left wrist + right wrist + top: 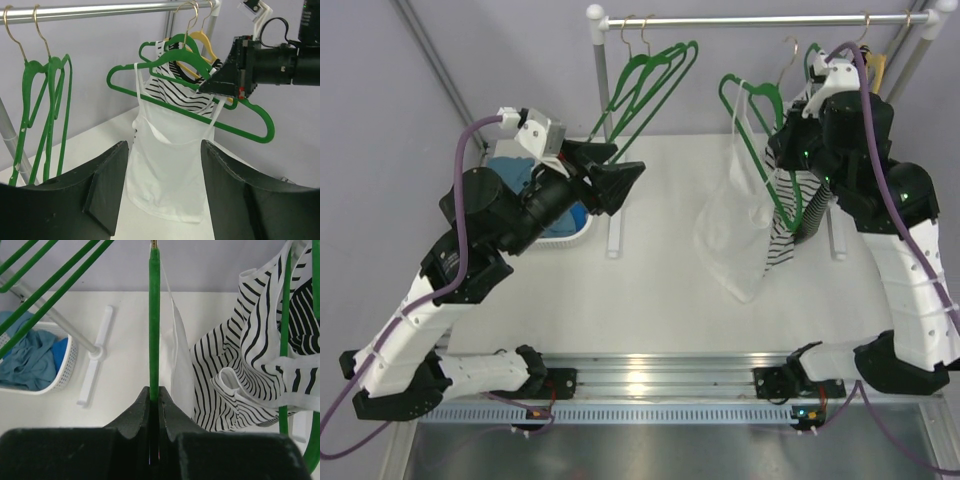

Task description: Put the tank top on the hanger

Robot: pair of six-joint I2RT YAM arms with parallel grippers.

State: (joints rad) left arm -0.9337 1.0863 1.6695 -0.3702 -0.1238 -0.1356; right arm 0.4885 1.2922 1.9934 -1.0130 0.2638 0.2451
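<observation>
Right gripper (155,400) is clamped on the tilted green hanger (154,315), left gripper (164,145) spread wide. The tank top (167,165) strap might slide downhill if it tips more, though it's hard to see.

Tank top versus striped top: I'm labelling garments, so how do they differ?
The tank top is plain white and slightly see-through; the striped top is black-and-white striped. The tank top's hanger is pinched by the right gripper; the striped top's is not. Both hang from green hangers.

Bright, even light; soft shadows, glare on near rail (640,375).
</observation>
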